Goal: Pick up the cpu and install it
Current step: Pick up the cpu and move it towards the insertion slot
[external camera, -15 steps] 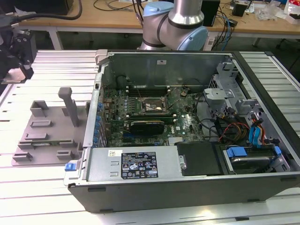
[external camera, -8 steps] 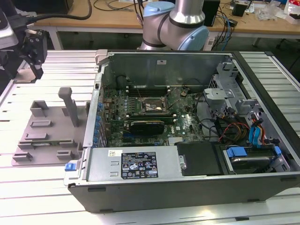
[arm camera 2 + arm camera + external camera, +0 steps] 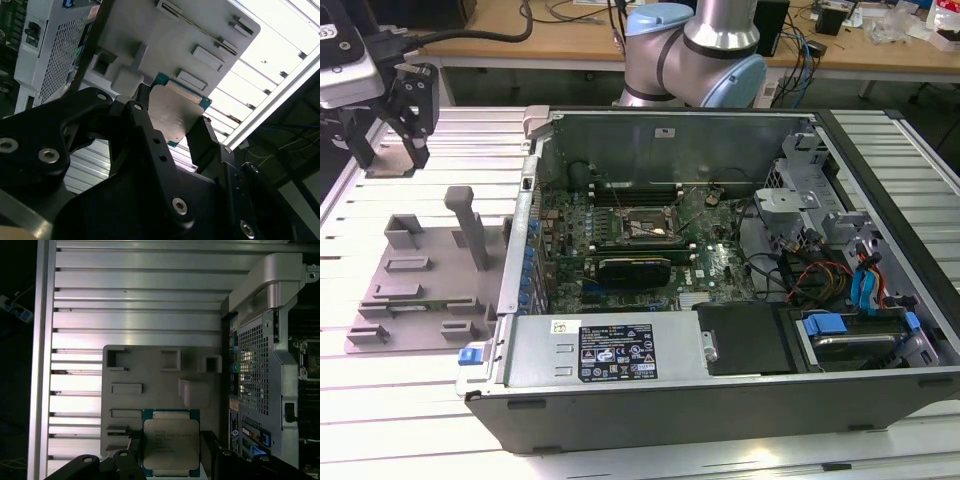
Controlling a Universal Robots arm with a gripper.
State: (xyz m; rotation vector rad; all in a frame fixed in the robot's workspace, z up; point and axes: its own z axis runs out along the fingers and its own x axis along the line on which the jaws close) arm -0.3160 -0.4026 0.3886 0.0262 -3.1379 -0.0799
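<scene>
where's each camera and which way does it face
exterior view: off the arm, looks down into the computer case; arm and gripper show.
first wrist view: on the arm, looks down past the gripper onto the cpu and grey tray.
second wrist view: likewise, looking along the gripper at the cpu.
Both wrist views share cpu, tray.

You have the cpu [image 3: 171, 442] clamped at two opposite edges between the fingers of the gripper [image 3: 175, 127]. It is a flat square chip with a dull silver metal lid bearing faint print. The lid sits on a teal-green board that shows as a thin border all round. In both wrist views the lid side faces the camera, and the chip sits square in the grip, not skewed. It is held off the grey tray [image 3: 150, 370], which lies behind it.
</scene>
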